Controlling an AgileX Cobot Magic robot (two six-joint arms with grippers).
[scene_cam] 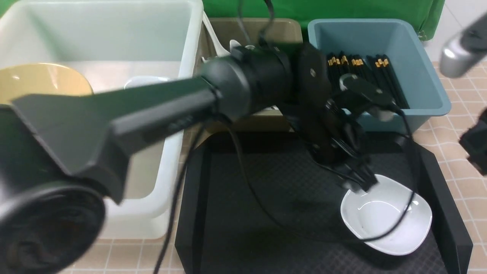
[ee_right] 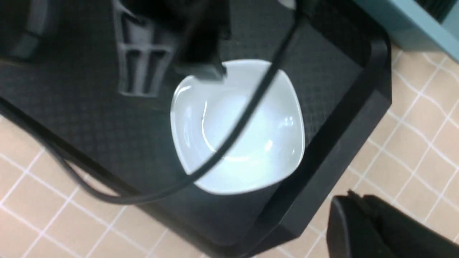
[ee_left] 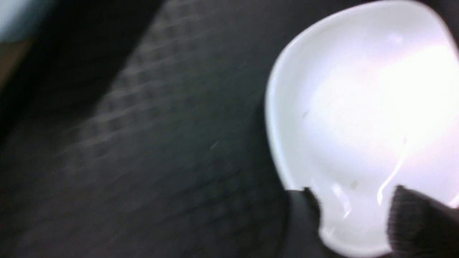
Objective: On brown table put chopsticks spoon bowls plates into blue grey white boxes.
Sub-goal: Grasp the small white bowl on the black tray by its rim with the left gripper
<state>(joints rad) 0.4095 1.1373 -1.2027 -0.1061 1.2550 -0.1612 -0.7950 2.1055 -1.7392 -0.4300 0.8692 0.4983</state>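
The white plate lies flat on the black tray, toward its near right corner, and the tray rests on the bench; being rounded-square, the plate has no long axis, so any stretch of rim serves; the left pincer is at its far-left rim, spread; in the left wrist view one finger sits at the rim's edge, the other over the hollow; we judge it need only press together there; the right pincer hangs beside the tray's right side, farther off, and is nearly closed; the white tub lies leftward, across the tray.
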